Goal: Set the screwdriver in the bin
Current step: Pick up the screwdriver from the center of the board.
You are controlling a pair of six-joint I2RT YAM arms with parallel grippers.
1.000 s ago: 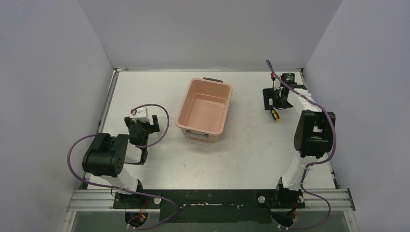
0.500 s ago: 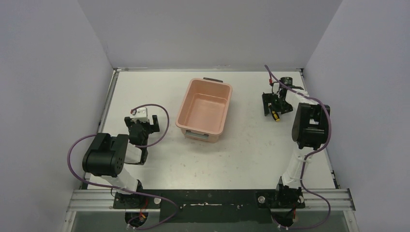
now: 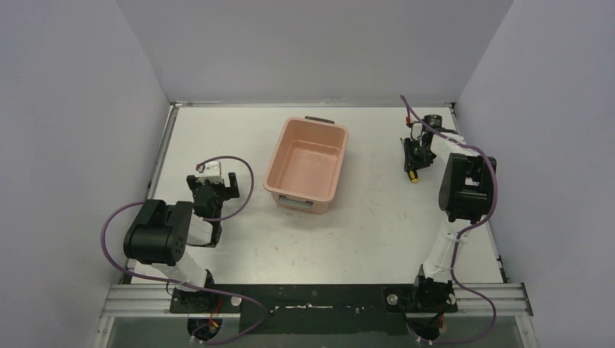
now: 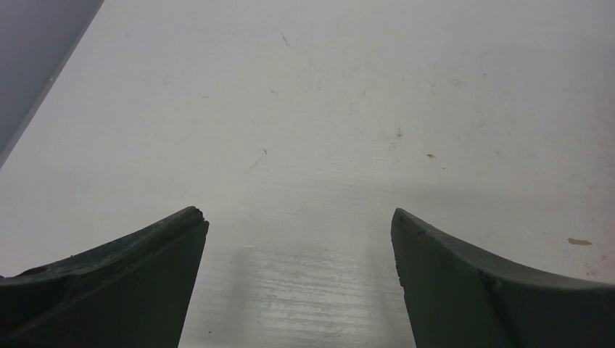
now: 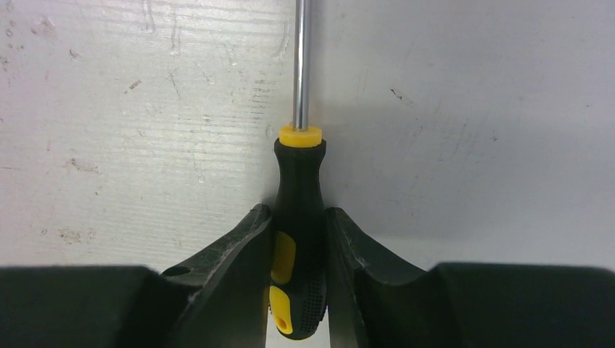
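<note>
Right gripper [image 5: 299, 212] jaws were clamped on the screwdriver [image 5: 299, 181], one finger on each side of the black-and-yellow handle, low on the grip. In the wrist view the shaft ran from the yellow collar toward 12 o'clock and out of frame, over the scuffed white table [image 5: 109, 130]. Could not tell whether the tool touched the table or was lifted.

Top view: right gripper [image 3: 415, 154] pointed down at the far right of the table, with the yellow end of the screwdriver [image 3: 413, 175] poking out at its 6 o'clock. The screwdriver sat outside the bin [image 3: 280, 148], well apart from it at about its 3 o'clock. Bin interior showed only pink floor.

Left gripper [image 4: 297, 214] jaws were wide apart with bare table between them. Top view: left gripper [image 3: 212, 181] was near the bin's 8 o'clock, not touching it.
</note>
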